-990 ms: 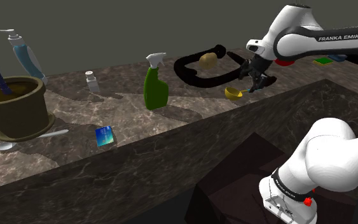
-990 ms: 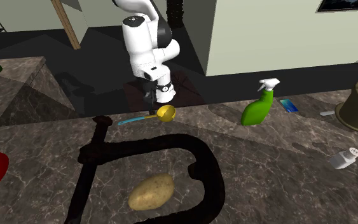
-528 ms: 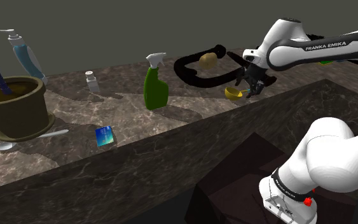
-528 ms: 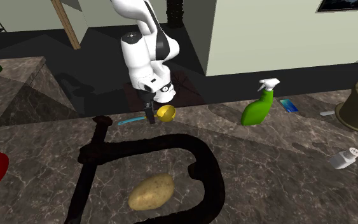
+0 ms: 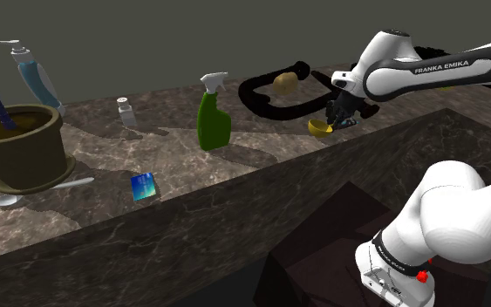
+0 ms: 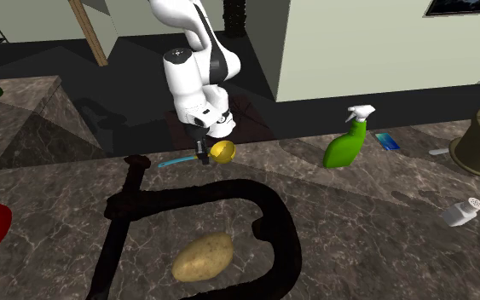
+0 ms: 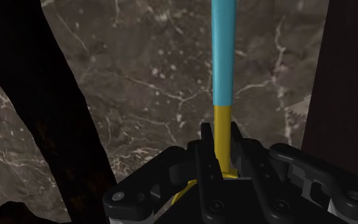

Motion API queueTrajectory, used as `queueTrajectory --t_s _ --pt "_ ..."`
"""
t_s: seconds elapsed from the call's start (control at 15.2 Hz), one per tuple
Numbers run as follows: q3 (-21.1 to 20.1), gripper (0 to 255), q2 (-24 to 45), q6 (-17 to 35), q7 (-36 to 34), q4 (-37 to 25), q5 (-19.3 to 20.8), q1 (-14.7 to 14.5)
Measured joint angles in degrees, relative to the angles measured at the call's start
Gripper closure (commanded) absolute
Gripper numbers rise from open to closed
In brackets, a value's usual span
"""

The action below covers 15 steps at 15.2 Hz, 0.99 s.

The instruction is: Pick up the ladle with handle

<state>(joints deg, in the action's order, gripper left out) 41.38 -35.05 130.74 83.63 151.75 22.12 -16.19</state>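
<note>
The dark marbled counter (image 5: pixel 261 161) spans the scene; the white arm (image 5: pixel 426 65) bends down over its edge nearest the stand; a black sink-shaped loop (image 6: pixel 272 222) lies on the stone, with a brown pot (image 5: pixel 21 148) far off at the shoulder view's left; a green spray bottle (image 5: pixel 213 122) stands upright between pot and loop; a potato (image 6: pixel 202 256) rests inside the loop; the ladle (image 6: pixel 222 151) — yellow bowl, blue handle pointing to the second exterior view's left — sits between the loop and that edge; the gripper (image 7: pixel 220 137) is clamped on its yellow neck, a black finger pressed against each side.
</note>
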Motion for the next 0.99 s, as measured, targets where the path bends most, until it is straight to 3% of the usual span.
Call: queueTrajectory --t_s 0.4,0.99 --pt "-0.05 255 -0.01 -0.22 0.03 -0.24 -0.09 -0.06" --pt "-3.33 255 -3.43 -7.91 -0.57 -4.45 -1.28 0.32"
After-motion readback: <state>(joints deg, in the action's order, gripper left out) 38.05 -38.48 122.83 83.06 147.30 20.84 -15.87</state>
